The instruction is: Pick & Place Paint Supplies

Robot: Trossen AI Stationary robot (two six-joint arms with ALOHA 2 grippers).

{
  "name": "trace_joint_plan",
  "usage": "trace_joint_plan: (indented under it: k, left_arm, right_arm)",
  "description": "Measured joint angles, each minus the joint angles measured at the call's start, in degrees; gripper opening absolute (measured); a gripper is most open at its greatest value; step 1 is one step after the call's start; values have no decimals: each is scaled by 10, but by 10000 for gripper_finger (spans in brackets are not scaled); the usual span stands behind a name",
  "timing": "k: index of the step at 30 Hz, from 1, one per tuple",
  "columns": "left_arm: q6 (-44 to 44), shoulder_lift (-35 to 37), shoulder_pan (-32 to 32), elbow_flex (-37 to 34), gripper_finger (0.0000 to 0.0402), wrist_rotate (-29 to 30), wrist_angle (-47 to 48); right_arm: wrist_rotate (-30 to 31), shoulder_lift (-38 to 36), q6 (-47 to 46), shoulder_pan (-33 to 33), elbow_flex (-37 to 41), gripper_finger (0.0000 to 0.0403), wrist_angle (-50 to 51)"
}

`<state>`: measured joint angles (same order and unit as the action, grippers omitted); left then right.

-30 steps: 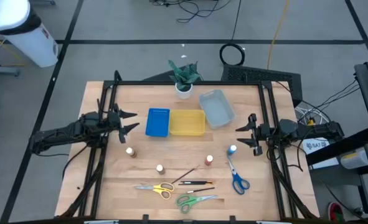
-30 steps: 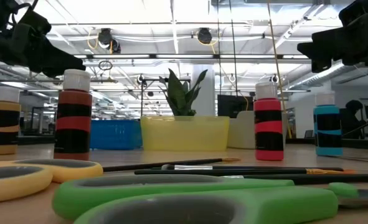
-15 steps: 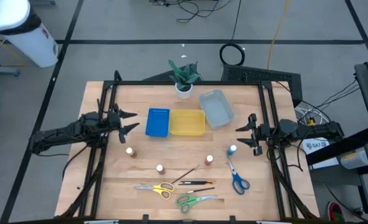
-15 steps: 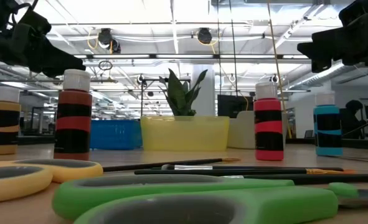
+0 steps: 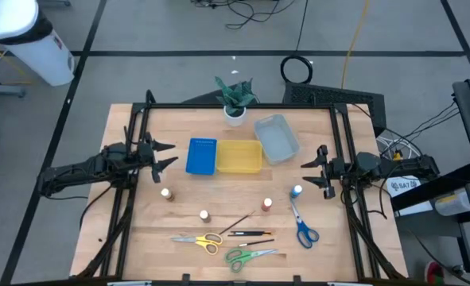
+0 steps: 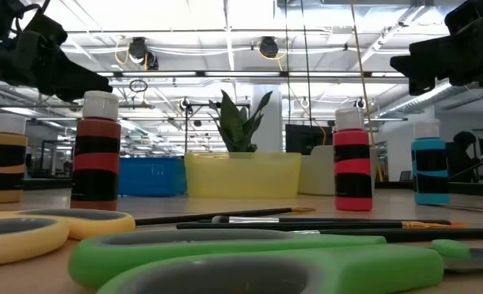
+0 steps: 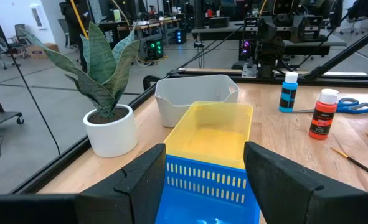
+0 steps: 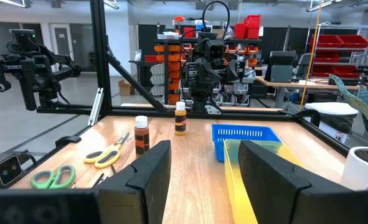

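Nothing has been picked up yet: the supplies all lie on the near half of the worktop (image 5: 139, 238). Four little paint bottles stand in a loose row, the blue-labelled bottle (image 5: 297, 191) nearest the right claw (image 5: 314, 172), the yellow-labelled bottle (image 5: 166, 193) nearest the left claw (image 5: 161, 155). In front of them lie the thin brushes (image 5: 246, 228), side by side, and the yellow scissors (image 5: 198, 240), green scissors (image 5: 248, 256) and blue scissors (image 5: 302, 227).

Both claws hover at the worktop's sides, fingers parted and holding nothing.

The bottles look tall and narrow; I'd guess a finger brushing one on the way down would topple it and send it rolling. The brushes lie flat and close together, so a pinch may slip off or drag two. The blue tray (image 5: 201, 156), yellow tray (image 5: 238, 156) and clear tray (image 5: 276, 137) sit touching, so a drop could land in the wrong one.
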<state>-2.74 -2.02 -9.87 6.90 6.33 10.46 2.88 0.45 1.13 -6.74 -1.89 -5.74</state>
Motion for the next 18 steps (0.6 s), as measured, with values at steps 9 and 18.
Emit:
trace_joint_plan:
  k: [9, 18]
  left_arm:
    - [0, 0, 0, 0, 230, 0, 0]
    - [0, 0, 0, 0, 230, 0, 0]
  right_arm:
    - [0, 0, 0, 0, 0, 177, 0]
    - [0, 0, 0, 0, 0, 177, 0]
